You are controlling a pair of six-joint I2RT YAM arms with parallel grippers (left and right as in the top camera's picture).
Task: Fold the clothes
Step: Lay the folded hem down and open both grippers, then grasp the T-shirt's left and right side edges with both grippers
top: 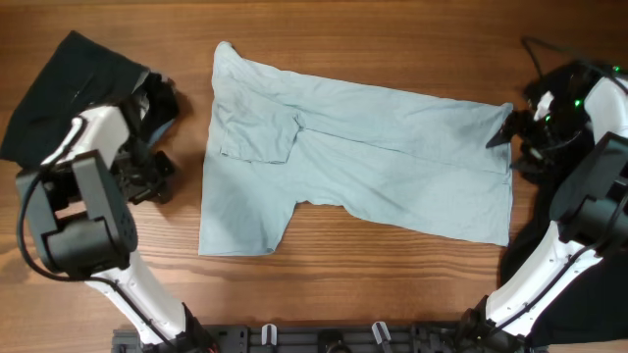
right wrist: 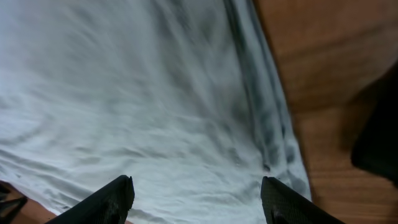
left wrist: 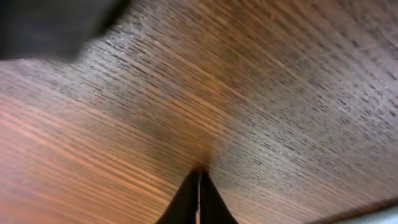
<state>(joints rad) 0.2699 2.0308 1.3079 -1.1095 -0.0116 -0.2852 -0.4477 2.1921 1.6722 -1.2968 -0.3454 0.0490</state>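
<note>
The pale blue T-shirt (top: 363, 167) lies spread across the middle of the wooden table (top: 392, 39), its body running toward 3 o'clock. One sleeve (top: 257, 132) is turned in over the chest at the 9 o'clock end.

The right gripper (right wrist: 196, 186) sits at the shirt's 3 o'clock edge. In the right wrist view its jaws are wide apart, both fingers low over the blue cloth and nothing between them. The shirt's hem runs off toward 11 o'clock, with bare wood beyond it.

The left gripper (left wrist: 199, 186) is well apart from the shirt, out at 9 o'clock. Its fingers are pressed together with only a thin seam between them, holding nothing, the tips close to bare wood.

A black garment (top: 59, 88) lies at 10 o'clock on the table, just beside the left arm. It appears as a dark blur at 10 o'clock in the left wrist view. More black cloth (top: 520, 275) lies under the right arm at 4 o'clock.
</note>
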